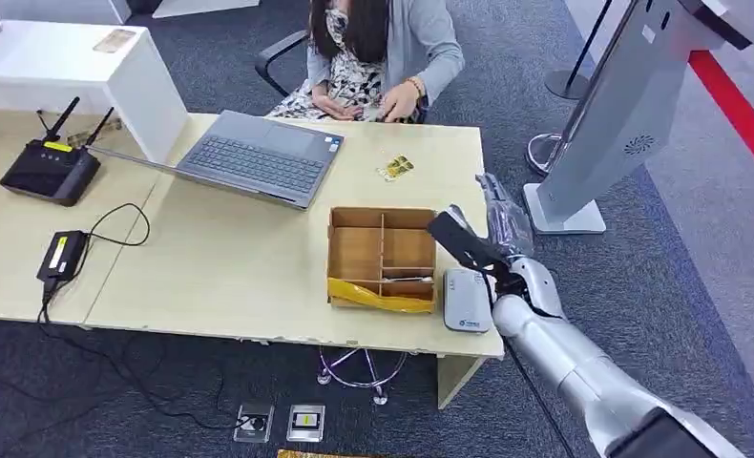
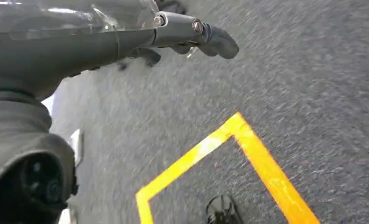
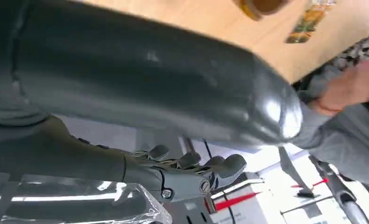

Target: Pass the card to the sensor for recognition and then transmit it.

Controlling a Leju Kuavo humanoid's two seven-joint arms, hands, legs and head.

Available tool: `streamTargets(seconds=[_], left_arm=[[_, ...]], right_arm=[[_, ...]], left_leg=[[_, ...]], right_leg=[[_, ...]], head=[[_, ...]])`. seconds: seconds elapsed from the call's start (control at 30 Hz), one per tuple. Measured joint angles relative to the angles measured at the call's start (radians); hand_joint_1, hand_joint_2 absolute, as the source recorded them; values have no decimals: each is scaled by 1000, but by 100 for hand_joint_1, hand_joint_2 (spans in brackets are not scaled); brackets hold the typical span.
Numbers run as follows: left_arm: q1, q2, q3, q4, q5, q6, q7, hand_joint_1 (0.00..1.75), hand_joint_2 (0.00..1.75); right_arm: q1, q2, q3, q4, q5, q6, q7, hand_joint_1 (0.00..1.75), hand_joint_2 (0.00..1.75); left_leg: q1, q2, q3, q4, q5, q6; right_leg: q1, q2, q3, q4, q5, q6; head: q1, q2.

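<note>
My right hand (image 1: 483, 232) hovers at the table's right end, just right of the white sensor (image 1: 467, 301) and partly past the table's edge, well above the table top. Its thumb and fingers (image 3: 192, 170) stretch apart and I see no card in them. A pale card (image 1: 393, 280) lies in the brown divided box's front compartment. A few yellow cards (image 1: 395, 168) (image 3: 308, 19) lie loose on the desk behind the box. My left hand (image 2: 192, 35) hangs over the grey carpet, fingers slightly bent, holding nothing.
A person sits behind the desk, one hand (image 3: 348, 88) near its far edge. An open laptop (image 1: 259, 157), a black router (image 1: 51, 170) and a power brick (image 1: 61, 255) lie to the left. A grey kiosk (image 1: 607, 114) stands right of the desk.
</note>
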Motion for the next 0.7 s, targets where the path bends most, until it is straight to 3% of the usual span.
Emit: streamTargets(seconds=[0.17, 0.4, 0.5, 0.53, 0.7], left_arm=[[0, 0, 98, -5, -32, 0, 21, 0, 0], [0, -3, 179, -53, -91, 0, 57, 0, 0], [0, -3, 197, -63, -52, 0, 101, 0, 0], [0, -4, 203, -63, -45, 0, 105, 0, 0], [-2, -8, 215, -62, -34, 0, 100, 0, 0]], right_arm=[[82, -88, -25, -165, 13, 38, 106, 0, 0], [166, -198, -46, -405, 21, 48, 186, 0, 0], [192, -231, -46, -490, 45, 61, 224, 0, 0], [200, -237, -46, -515, 44, 62, 230, 0, 175], [237, -259, -38, -619, 21, 71, 234, 0, 175]], left_leg=[[0, 0, -1, 0, 0, 0], [0, 0, 0, 0, 0, 0], [0, 1, 0, 0, 0, 0], [0, 1, 0, 0, 0, 0], [0, 1, 0, 0, 0, 0]], right_leg=[[0, 0, 0, 0, 0, 0], [0, 0, 0, 0, 0, 0], [0, 1, 0, 0, 0, 0], [0, 1, 0, 0, 0, 0], [0, 1, 0, 0, 0, 0]], head=[[0, 0], [0, 0], [0, 0], [0, 0], [0, 0]])
